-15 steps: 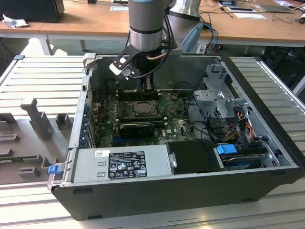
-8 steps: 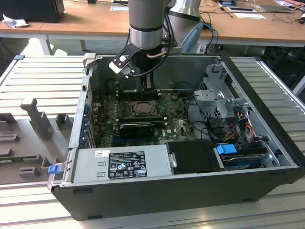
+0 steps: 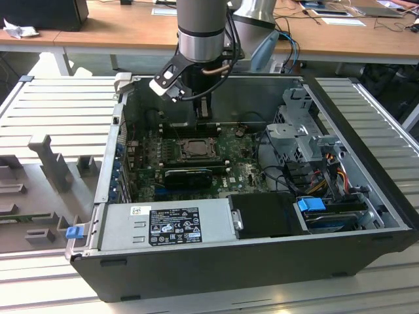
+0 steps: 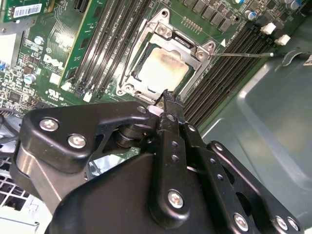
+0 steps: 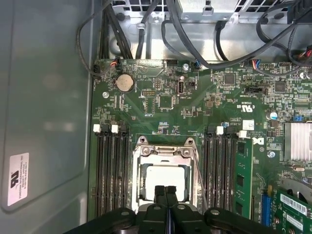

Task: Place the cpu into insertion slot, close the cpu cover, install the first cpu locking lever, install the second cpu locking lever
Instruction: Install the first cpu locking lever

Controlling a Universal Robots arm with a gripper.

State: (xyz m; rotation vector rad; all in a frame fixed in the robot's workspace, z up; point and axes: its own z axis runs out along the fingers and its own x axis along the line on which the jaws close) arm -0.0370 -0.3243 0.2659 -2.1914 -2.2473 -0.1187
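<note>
Gripper (image 3: 200,115): shut, fingertips pressed together in both wrist views, nothing seen held between them. It is carried on the arm (image 3: 203,29) inside the open case (image 3: 262,261), at upper centre of the exterior view.

Cpu (image 3: 194,149): seated flat in the socket (image 4: 127,87) on the board (image 3: 242,167), at centre of the exterior view, just below the gripper in that frame. Its pale, marked metal top is shown through the opening of the frame around it.

Cover (image 5: 163,154): laid down around the cpu and judged closed. Whether it is pressed fully home cannot be told.

Lever (image 4: 243,54): thin wire rod, noted in the second wrist view. Its long axis runs out from one socket corner, across the memory slots (image 4: 229,78), towards the case wall, so it is judged unlatched. Its height off the board cannot be told.

Relation of note: with the cover down, the fingertips are hung above the socket edge nearest them, apart from the cpu top, and the socket is placed straight ahead of the tips in both wrist views. The free lever lies off to one side, its far end well apart from the tips. The socket is the nearer of the two.
</note>
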